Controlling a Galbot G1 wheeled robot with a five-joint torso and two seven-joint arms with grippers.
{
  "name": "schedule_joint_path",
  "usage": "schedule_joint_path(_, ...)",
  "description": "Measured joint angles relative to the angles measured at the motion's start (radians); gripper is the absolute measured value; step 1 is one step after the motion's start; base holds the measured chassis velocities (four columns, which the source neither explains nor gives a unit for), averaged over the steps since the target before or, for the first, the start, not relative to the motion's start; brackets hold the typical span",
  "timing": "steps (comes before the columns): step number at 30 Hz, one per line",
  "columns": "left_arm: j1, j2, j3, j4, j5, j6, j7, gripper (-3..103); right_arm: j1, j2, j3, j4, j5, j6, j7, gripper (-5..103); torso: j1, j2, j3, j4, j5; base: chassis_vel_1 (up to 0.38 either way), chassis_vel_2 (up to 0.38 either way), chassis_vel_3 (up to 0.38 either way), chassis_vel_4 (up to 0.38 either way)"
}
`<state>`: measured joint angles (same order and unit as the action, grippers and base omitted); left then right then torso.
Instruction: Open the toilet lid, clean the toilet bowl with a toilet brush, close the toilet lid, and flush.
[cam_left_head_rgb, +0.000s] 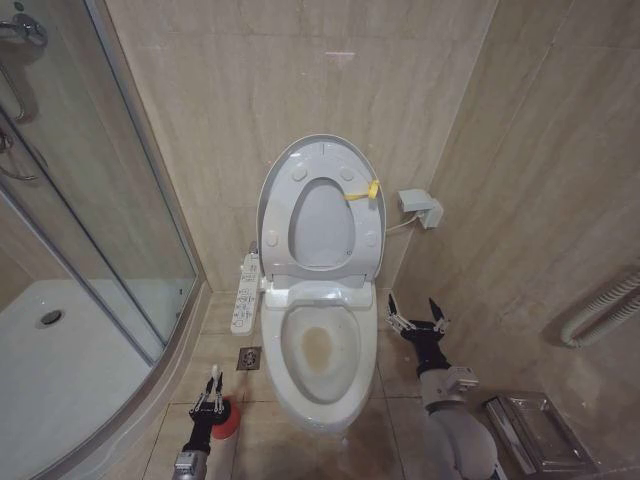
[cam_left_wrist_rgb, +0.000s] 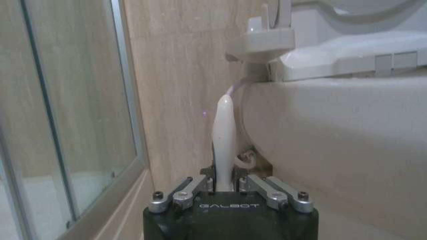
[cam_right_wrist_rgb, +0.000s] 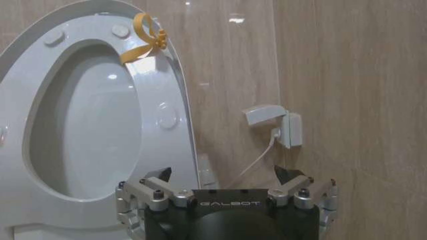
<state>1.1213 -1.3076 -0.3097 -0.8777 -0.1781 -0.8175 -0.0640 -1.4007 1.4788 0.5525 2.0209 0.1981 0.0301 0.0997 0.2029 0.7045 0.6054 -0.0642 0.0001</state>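
Closest to you, the left end effector (cam_left_head_rgb: 211, 396) is hanging low on the floor beside the bowl, and its fingers are squeezing the thin white stick of the toilet brush (cam_left_wrist_rgb: 223, 145). In the left wrist view that stick is standing straight up between the metal fingers, smooth and rounded at its tip. Right under the end effector, the round red holder cup (cam_left_head_rgb: 226, 425) is sitting on the tan floor tiles (cam_left_head_rgb: 260, 440). You cannot see the bristle head.

On the other side, the right end effector (cam_left_head_rgb: 418, 322) is hovering beside the toilet with its black fingers spread wide and holding nothing. In the right wrist view (cam_right_wrist_rgb: 227, 182) its two pointed tips are standing well apart.

Between the two arms, the toilet bowl (cam_left_head_rgb: 345, 385) is lying open, a shiny white oval with a brownish stain (cam_left_head_rgb: 317, 347) in the middle. A small square metal drain (cam_left_head_rgb: 249, 357) is sitting in the floor near it.

A bit farther back, the long white control panel (cam_left_head_rgb: 245, 294) with little buttons is sticking out along the bowl's side.

Farthest away, the toilet lid (cam_left_head_rgb: 375, 205) is standing up, leaning toward the glossy beige wall tiles. The oval seat ring (cam_left_head_rgb: 325, 258) is lifted up against it. Round bumpers are showing on the ring, and a curly yellow tag (cam_left_head_rgb: 363, 192) is hanging at its edge.
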Motion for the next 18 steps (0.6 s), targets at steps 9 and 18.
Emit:
schedule_joint_path(9, -0.02, -0.006, 0.019, 0.051, -0.005, -0.001, 0.023, 16, 0.0, 0.0, 0.0, 0.0, 0.0, 0.0, 0.0, 100, 0.0, 0.0, 0.0, 0.0, 0.0002, 0.0, 0.0, 0.0, 0.0)
schedule_joint_path(18, 0.044, 0.004, 0.013, -0.019, 0.01, 0.021, 0.002, 31, 0.0, 0.0, 0.0, 0.0, 0.0, 0.0, 0.0, 100, 0.0, 0.0, 0.0, 0.0002, -0.0002, 0.0, 0.0, 0.0, 0.0)
